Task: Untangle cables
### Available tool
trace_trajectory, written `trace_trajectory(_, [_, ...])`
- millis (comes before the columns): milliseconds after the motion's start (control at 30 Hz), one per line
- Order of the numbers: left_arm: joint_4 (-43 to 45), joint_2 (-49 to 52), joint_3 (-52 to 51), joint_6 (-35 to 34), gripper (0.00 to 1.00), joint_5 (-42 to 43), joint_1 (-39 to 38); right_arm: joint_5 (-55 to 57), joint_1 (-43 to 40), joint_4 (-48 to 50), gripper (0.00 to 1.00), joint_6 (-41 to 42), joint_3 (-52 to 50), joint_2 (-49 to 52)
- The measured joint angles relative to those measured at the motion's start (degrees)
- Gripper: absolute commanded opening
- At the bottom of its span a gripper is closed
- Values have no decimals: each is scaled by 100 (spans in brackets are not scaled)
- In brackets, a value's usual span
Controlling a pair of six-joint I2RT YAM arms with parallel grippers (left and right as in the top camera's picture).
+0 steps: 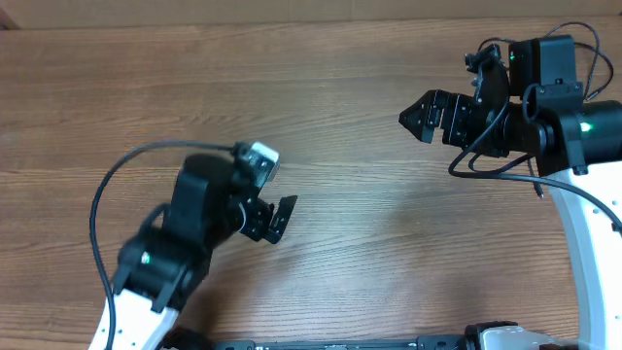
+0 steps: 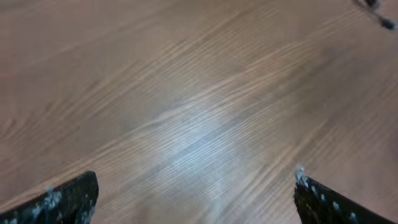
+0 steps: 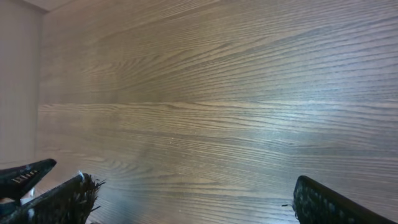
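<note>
Overhead: the left hand (image 1: 279,221) hangs well above the counter (image 1: 330,87), pointing right, fingers apart. The right hand (image 1: 412,118) points left, fingers also apart. Thin black cords (image 1: 515,176) loop beside the right arm (image 1: 583,136); I cannot tell whether they are the cables.
Left wrist: fingers (image 2: 68,199) spread wide, with a dark cord end (image 2: 379,14) in the top-right corner.
Right wrist: fingers (image 3: 329,205) spread wide over the wood.

My left wrist view is soft: the brown wood-grain table (image 2: 186,93) looks smeared. The left gripper's black speckled fingers (image 2: 68,199) are cut off by the bottom edge, only tips showing. A small dark blurred scrap (image 2: 379,14) in the top right corner runs off the edge; I cannot tell what it is. The right gripper's black fingers (image 3: 329,202) are cropped likewise. Overhead, the white left arm (image 1: 131,326) leaves the bottom edge, the white right arm (image 1: 578,233) the right edge.
</note>
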Motion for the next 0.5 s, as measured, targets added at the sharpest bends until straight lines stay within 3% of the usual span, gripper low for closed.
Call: trace_trajectory(500, [3792, -2284, -3534, 37, 100, 494, 542, -2, 0, 0, 100, -2, -2, 0])
